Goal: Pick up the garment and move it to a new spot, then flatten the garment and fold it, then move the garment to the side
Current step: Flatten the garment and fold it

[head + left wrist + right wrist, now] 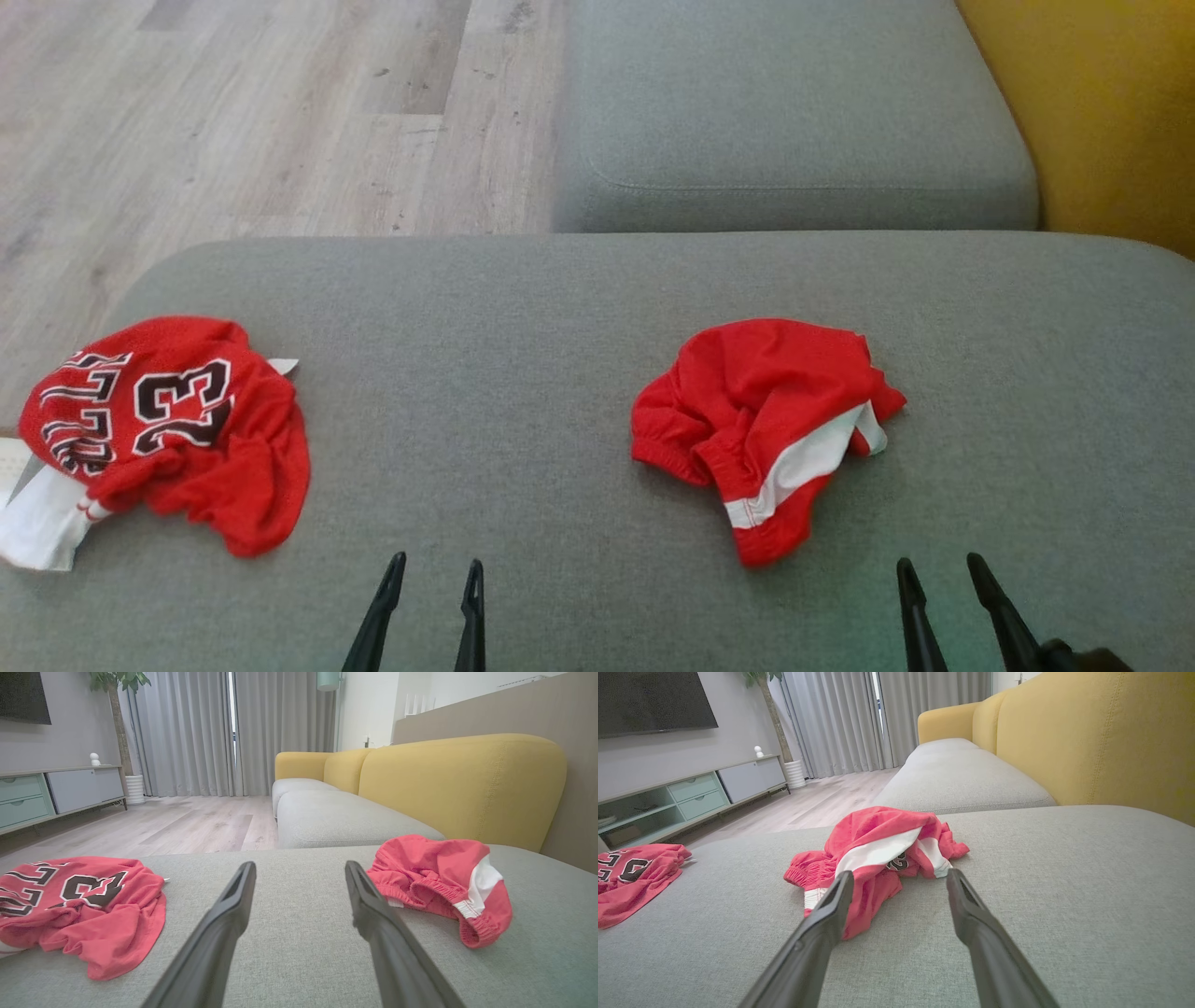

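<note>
Head looks down; low wrist views share the red shorts (766,411).

A home living room: yellow-backed sofa (458,784), wall television (654,700), curtains (187,732), low sideboard (691,798), potted plant (119,679).

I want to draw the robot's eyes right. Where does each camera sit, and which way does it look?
Head view: up on the head, looking forward and down at the grey cushion, jersey left, shorts right; the open left hand and right hand poke up below.
Left wrist view: on the left wrist, looking low along its fingers across the cushion toward the curtains.
Right wrist view: on the right wrist, looking along its fingers at the shorts.
Shared: all views show jersey and shorts.
</note>
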